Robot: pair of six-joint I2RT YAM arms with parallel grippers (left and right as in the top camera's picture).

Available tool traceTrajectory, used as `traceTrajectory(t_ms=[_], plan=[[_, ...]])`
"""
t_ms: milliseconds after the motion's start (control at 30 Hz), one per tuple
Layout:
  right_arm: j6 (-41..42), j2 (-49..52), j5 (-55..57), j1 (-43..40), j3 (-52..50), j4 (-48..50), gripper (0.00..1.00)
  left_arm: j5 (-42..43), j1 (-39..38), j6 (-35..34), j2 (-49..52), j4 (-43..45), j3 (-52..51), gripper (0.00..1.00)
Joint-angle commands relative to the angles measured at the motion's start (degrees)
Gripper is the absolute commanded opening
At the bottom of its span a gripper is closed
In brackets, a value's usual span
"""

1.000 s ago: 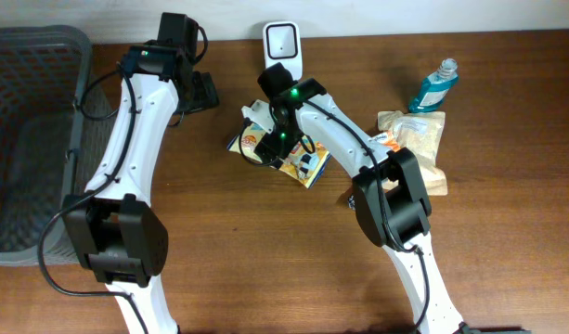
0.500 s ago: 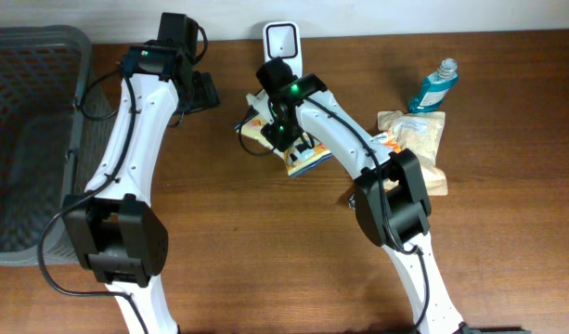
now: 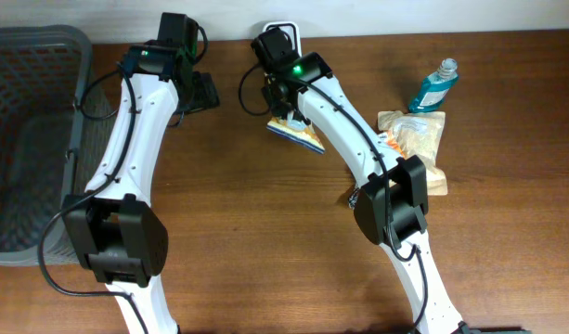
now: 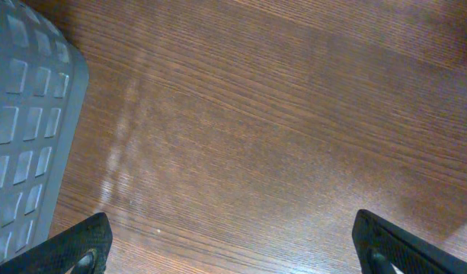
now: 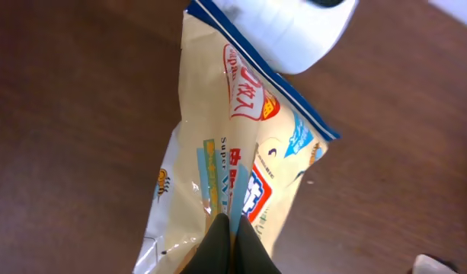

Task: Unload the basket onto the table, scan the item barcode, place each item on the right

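surface: 1 dark brown wood-grain table [image 3: 265, 269] | far edge: pale strip [image 3: 405, 14] (wall or floor, can't tell) | light: soft, faint pale streaks on wood near grey mesh basket [image 4: 20, 114]

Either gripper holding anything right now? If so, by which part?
The right gripper is shut on the snack packet, pinching a fold of its film near one end. The left gripper is open and holds nothing.

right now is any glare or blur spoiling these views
Right wrist: small glare spots on the glossy snack packet near its lower left; the white scanner at top is bright and soft; the dark fingers are close and blurred. Left wrist: pale light streaks on the table beside the basket. Overhead: even light, soft shadows.
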Motion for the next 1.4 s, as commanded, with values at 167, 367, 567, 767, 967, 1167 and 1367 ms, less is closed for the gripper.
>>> traceTrajectory(t_ms=[167, 367, 567, 767, 967, 1167, 1367], plan=[[1.53, -1.03, -10.86, -0.20, -2.23, -7.23, 0.04, -0.20, -0.22, -0.72, 0.94, -0.11, -0.59, 0.99], [1.55, -1.05, -13.94, -0.22, -5.75, -9.42, 0.86, -0.20, -0.22, -0.72, 0.94, -0.11, -0.59, 0.99], [5.62, -1.60, -13.73, -1.42, 1.53, -16.63, 0.99, -0.20, -0.22, -0.72, 0.94, -0.11, -0.59, 0.99], [5.18, -1.46, -13.00, -2.82, 2.73, -22.99, 0.99, -0.20, -0.22, -0.72, 0.94, -0.11, -0.59, 0.99], [5.20, -1.16, -18.14, -3.89, -3.89, -19.26, 0.99, -0.20, -0.28, -0.72, 0.94, -0.11, -0.59, 0.99], [5.22, -1.14, -19.50, -3.93, -13.03, -10.95, 0.99, -0.20, -0.28, -0.72, 0.94, -0.11, -0.59, 0.99], [5.22, -1.14, -19.47, -4.42, -21.22, -1.75, 0.75, -0.20, -0.28, -0.72, 0.94, -0.11, -0.59, 0.99]])
